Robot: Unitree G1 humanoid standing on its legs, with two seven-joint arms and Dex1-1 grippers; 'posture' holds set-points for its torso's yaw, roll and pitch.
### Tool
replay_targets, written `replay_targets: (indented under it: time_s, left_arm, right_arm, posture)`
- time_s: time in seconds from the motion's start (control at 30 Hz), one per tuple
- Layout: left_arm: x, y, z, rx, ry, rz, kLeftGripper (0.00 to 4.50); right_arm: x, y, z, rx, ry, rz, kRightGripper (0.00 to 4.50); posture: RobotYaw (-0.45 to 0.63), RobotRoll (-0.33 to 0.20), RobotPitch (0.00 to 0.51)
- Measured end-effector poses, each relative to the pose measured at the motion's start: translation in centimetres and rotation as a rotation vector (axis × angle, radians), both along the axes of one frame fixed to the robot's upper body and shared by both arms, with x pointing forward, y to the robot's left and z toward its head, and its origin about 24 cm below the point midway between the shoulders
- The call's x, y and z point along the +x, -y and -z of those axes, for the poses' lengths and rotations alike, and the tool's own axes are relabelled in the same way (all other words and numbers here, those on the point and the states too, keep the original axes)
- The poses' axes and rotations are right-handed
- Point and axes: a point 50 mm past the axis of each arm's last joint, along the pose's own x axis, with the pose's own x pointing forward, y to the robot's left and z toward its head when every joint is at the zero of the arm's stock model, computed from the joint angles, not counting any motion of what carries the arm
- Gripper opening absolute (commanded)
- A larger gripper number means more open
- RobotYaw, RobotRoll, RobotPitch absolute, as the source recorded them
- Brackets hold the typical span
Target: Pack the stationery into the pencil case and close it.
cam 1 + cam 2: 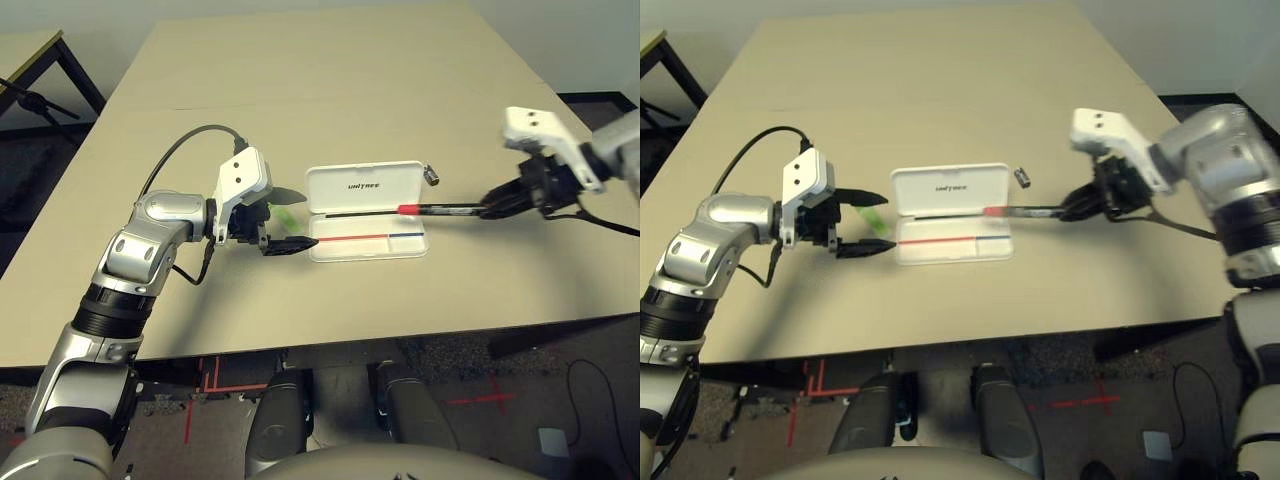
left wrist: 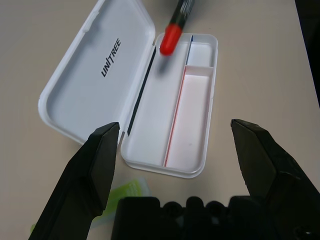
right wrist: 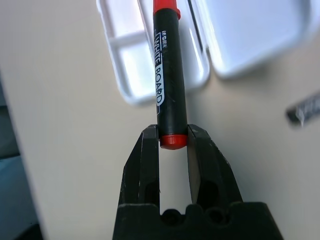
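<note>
Red-capped marker [image 3: 167, 75] is hanging from my right gripper [image 3: 173, 141], pinched only at its tail, tip poking over the open case [image 1: 400, 244] from three o'clock. Such a thin hold is risking a swing or drop outside the tray. My left gripper [image 2: 180, 150] is waiting wide open, empty, at nine o'clock.

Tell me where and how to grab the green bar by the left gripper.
Judging by its pose, take the green bar across its narrow width near the middle, coming from above. It lies flat on the table beside the open case, so its thin edges are the easiest surfaces to pinch. The open left gripper partly hides it.
</note>
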Motion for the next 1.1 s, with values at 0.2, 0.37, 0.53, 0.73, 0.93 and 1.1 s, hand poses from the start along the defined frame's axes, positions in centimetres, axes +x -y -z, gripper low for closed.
replay_targets:
  time_s: [0.2, 0.37, 0.53, 0.73, 0.93, 1.1]
  left_arm:
    - [-0.4, -0.2, 0.2, 0.003, -0.01, -0.015, 4.5]
    - [-0.4, -0.2, 0.3, 0.004, -0.017, -0.019, 4.5]
    - [-0.6, 0.0, 0.1, 0.007, -0.011, -0.013, 4.5]
    - [-0.6, -0.1, -0.1, 0.008, -0.009, -0.016, 4.5]
    - [-0.6, -0.1, 0.0, 0.009, -0.014, -0.027, 4.5]
    - [-0.6, -0.1, 0.0, 0.009, -0.016, -0.029, 4.5]
  right_arm:
    - [1.8, -3.8, 1.2, 0.04, 0.157, -0.07, 0.54]
    - [2.0, -5.7, 1.9, 0.069, 0.191, -0.131, 0.54]
    - [1.9, -6.0, 2.4, 0.048, 0.197, -0.178, 0.54]
    - [1.9, -5.8, 3.3, 0.028, 0.173, -0.175, 0.54]
    - [1.8, -5.7, 4.1, 0.012, 0.159, -0.174, 0.54]
    - [2.1, -5.9, 4.8, 0.003, 0.169, -0.164, 1.55]
  posture:
    - [0.07, 0.0, 0.105]
    - [0.07, 0.0, 0.107]
    - [0.07, 0.0, 0.109]
    - [0.08, 0.0, 0.113]
    - [0.08, 0.0, 0.118]
    - [0.08, 0.0, 0.121]
